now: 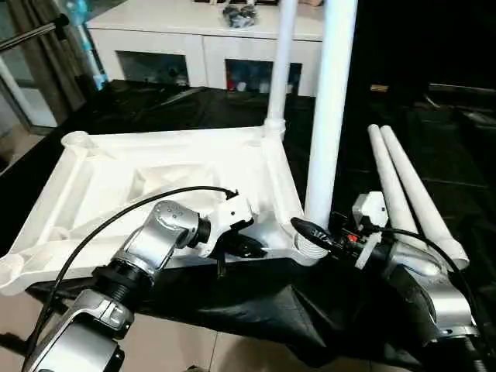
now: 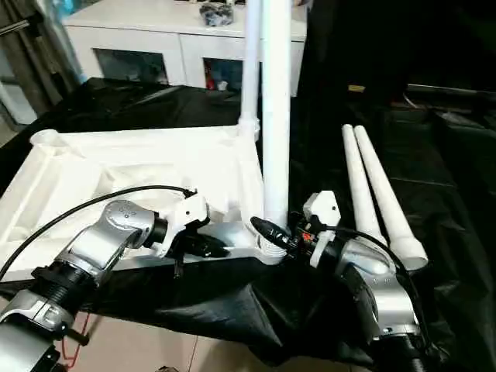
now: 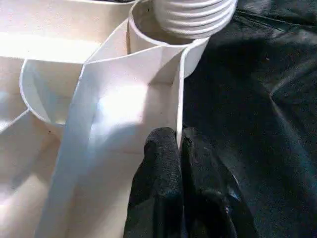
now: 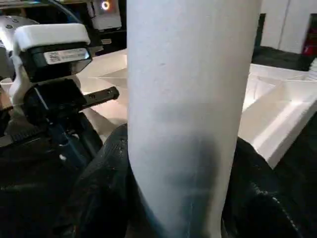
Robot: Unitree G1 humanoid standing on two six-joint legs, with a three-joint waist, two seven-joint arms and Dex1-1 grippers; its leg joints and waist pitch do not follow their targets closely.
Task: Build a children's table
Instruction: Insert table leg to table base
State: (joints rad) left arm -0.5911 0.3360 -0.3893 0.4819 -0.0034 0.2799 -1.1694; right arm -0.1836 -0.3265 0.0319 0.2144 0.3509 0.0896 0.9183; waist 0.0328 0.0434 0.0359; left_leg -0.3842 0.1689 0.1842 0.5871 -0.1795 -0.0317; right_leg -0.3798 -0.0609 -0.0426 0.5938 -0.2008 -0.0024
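Left eye view: the left end effector pinches the tabletop rim; the right end effector grips the near upright leg. 2 legs lie at 3 o'clock on black sheeting; cabinet at 12.

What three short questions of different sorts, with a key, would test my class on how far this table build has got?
1. True or false: both loose legs lie on the white cabinet.
2. How many long tapered white tube legs stand upright in corner sockets of the white plastic rectangular tabletop?
3. The right pincer is closed on: A) a loose leg, B) the near upright leg, C) the black sheet.

Key
1. False: the two loose legs lie on the black sheet, to the tabletop's right.
2. One: the far upright leg.
3. B. Meanwhile the left pincer pinches the tabletop's thin edge wall.
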